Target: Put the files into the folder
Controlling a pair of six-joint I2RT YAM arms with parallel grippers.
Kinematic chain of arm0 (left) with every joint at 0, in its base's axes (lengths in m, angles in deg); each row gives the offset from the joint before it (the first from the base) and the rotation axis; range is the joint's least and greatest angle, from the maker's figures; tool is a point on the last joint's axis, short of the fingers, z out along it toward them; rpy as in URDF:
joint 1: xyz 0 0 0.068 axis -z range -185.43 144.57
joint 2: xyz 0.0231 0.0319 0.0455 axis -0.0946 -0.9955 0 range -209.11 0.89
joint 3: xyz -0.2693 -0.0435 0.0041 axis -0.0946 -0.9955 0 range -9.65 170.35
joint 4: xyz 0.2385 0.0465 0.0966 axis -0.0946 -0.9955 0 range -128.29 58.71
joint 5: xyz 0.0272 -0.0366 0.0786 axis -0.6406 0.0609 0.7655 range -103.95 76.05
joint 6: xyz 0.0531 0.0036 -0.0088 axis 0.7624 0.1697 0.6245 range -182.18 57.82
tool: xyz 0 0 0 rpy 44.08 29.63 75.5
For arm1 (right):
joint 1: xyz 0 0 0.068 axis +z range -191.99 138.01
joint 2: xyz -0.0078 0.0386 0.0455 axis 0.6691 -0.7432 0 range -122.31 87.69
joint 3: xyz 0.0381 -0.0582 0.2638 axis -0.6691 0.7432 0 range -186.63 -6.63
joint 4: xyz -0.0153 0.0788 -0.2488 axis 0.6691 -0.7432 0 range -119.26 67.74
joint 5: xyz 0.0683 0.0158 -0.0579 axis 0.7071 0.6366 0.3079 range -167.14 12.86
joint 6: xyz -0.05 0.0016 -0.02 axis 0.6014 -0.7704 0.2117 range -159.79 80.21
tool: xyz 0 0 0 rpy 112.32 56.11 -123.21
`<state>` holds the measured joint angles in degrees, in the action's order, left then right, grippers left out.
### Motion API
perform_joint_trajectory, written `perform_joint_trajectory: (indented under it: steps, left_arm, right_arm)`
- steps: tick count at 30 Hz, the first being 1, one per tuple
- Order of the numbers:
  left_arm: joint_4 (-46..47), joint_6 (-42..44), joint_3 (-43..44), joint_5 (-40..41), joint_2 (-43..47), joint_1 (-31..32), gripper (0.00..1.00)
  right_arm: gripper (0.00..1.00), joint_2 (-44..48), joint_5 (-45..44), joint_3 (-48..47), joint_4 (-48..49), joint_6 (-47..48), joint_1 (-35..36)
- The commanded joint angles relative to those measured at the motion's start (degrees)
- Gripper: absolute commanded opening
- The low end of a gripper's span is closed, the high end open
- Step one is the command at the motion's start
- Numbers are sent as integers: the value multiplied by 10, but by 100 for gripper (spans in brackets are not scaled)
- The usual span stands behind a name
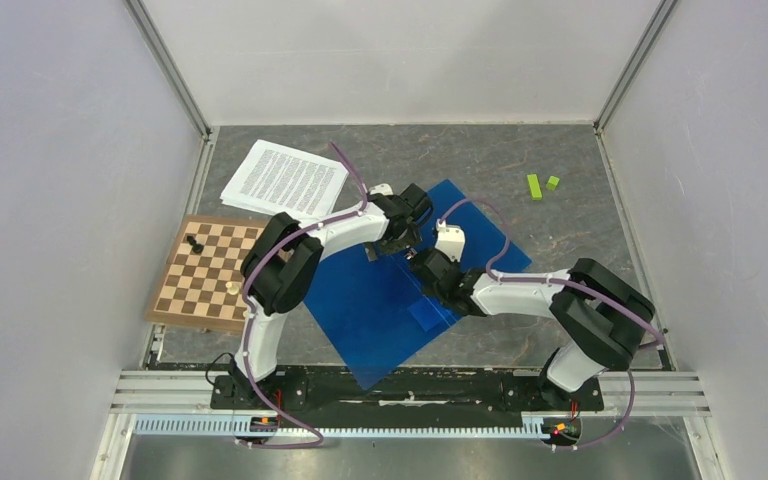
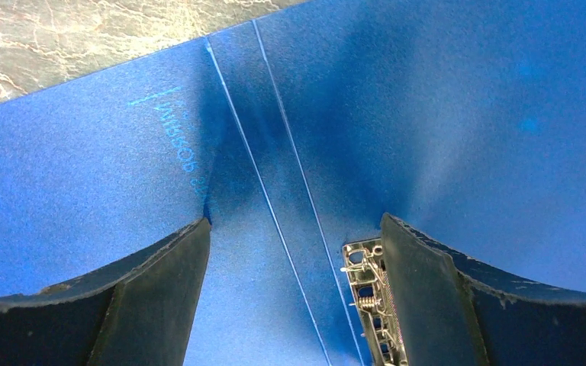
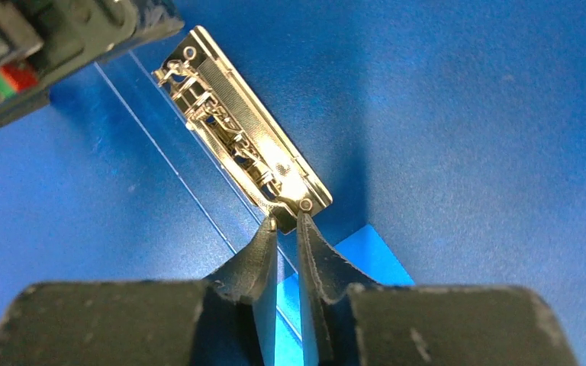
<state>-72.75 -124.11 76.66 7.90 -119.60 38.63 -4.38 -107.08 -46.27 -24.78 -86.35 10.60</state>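
The blue folder (image 1: 380,310) lies open and flat on the table's middle. Its metal clip (image 3: 240,130) sits beside the spine creases and also shows in the left wrist view (image 2: 366,297). The files (image 1: 285,180), a stack of white printed sheets, lie at the back left, apart from the folder. My left gripper (image 1: 385,250) is open and empty just over the folder's spine (image 2: 294,225), its right finger next to the clip. My right gripper (image 1: 422,262) is nearly closed, its tips (image 3: 286,221) just opening at the near end of the clip.
A wooden chessboard (image 1: 205,275) with a few pieces lies at the left, next to the left arm. Two small green blocks (image 1: 540,185) sit at the back right. A lighter blue patch (image 3: 366,252) shows on the folder under the right gripper.
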Motion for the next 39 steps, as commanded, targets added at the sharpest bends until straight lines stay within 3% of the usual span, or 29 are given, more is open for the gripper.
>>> perform_joint_trajectory:
  steps: [1, 5, 11, 15, 20, 26, 34, 39]
  left_arm:
    - [2, -17, -73, -60, -90, -5, 89]
    - [5, -16, -76, -60, -88, -5, 89]
    - [10, -14, -81, -59, -85, -6, 89]
    - [13, -11, -82, -59, -82, -7, 89]
    - [29, 3, -90, -67, -75, -6, 88]
    - [61, 30, -107, -94, -58, -3, 86]
    - [101, 72, -144, -141, -35, 9, 84]
    - [121, 87, -161, -166, -16, 13, 83]
  right_arm:
    - [15, -88, 28, 31, -220, -25, -34]
    - [25, -93, 33, 30, -223, -34, -37]
    - [31, -67, 59, 62, -191, -47, -40]
    - [30, -17, 95, 109, -121, -35, -43]
    - [16, 33, 193, 167, 6, -12, -42]
    - [19, 54, 227, 177, 95, 16, -5]
    - [37, 190, 104, 163, 95, 136, 9]
    - [50, 200, 45, 125, 84, 225, 7]
